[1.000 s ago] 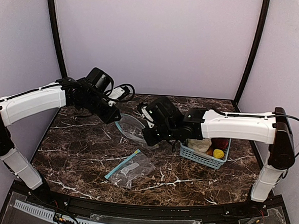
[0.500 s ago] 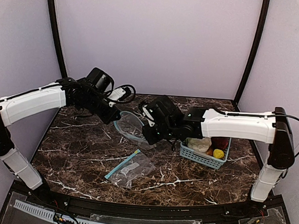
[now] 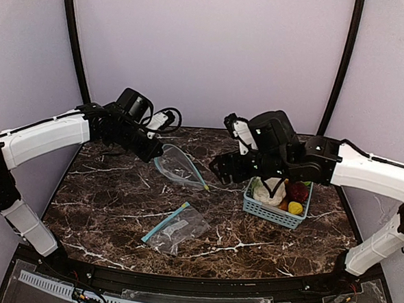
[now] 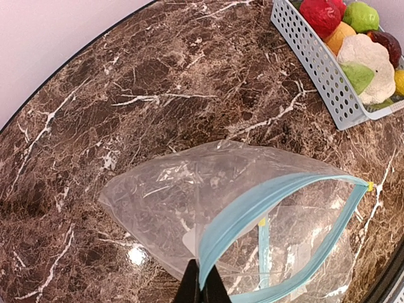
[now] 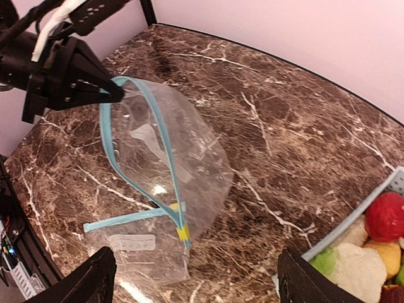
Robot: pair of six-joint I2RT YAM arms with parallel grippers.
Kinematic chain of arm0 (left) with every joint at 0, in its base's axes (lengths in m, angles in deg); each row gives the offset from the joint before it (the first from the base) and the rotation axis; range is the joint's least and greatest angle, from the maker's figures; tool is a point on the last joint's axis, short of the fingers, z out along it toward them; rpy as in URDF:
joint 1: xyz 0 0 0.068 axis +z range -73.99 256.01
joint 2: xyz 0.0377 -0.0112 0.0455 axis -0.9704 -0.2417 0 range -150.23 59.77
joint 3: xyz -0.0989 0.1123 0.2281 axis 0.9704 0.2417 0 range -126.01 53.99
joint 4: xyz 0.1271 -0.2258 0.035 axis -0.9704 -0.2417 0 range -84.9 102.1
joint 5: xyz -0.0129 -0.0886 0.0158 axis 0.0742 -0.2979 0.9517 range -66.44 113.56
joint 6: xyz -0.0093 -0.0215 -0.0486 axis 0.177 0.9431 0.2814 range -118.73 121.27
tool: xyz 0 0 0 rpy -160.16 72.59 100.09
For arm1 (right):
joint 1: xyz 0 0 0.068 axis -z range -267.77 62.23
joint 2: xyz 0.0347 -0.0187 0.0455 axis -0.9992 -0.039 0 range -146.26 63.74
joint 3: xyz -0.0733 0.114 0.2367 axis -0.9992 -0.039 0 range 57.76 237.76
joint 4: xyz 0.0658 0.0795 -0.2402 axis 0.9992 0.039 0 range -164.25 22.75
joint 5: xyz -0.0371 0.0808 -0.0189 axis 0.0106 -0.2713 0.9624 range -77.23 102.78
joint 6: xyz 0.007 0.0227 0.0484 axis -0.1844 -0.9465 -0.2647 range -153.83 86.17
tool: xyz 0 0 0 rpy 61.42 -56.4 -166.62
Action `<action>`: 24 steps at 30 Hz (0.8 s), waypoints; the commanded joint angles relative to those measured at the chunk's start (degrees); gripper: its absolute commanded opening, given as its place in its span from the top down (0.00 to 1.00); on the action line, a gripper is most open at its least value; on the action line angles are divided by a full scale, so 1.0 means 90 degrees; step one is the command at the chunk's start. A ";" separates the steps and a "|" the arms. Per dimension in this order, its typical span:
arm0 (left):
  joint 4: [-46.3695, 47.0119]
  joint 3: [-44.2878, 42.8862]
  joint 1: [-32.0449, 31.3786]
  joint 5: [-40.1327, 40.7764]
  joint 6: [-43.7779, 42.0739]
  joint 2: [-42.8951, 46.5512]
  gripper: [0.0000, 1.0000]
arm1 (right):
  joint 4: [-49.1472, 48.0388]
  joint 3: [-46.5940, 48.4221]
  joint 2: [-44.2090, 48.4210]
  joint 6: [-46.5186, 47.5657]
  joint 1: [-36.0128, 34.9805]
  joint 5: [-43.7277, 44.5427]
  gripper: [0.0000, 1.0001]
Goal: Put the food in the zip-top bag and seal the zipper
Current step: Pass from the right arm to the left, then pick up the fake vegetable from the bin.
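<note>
My left gripper (image 3: 152,153) is shut on the rim of the clear zip-top bag (image 3: 177,167), which has a blue zipper. In the left wrist view the fingertips (image 4: 202,287) pinch the zipper strip, and the bag (image 4: 170,196) hangs with its mouth gaping open. My right gripper (image 3: 218,170) stands open and empty, just right of the bag and apart from it. Its wrist view has the bag (image 5: 189,158) ahead, held by the left gripper (image 5: 117,91). The food (image 3: 282,194) lies in the basket: red, green, yellow pieces and a white cauliflower (image 4: 369,60).
The light-blue slotted basket (image 3: 267,212) sits at the right of the marble table, just behind my right gripper. A second clear bag (image 3: 178,227) lies flat near the table's middle front, also under the held bag in the right wrist view (image 5: 136,252). Walls close in the back and sides.
My right gripper has opened, let go of the bag's rim and drawn back to the right, toward the basket. The left gripper holds its grip in place.
</note>
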 commanded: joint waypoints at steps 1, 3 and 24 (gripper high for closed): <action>0.0366 0.0495 0.0093 -0.0008 0.0256 0.0440 0.99 | 0.0766 -0.0609 0.0495 -0.0511 0.0524 0.0286 0.12; 0.0502 0.0711 0.0098 -0.0036 0.0278 0.0580 0.99 | 0.1070 -0.0891 0.0798 -0.0682 0.0847 0.0280 0.08; 0.0591 0.0956 0.0098 -0.0244 0.0342 0.0585 0.99 | 0.1002 -0.2011 0.0851 -0.0050 0.3427 -0.1639 0.22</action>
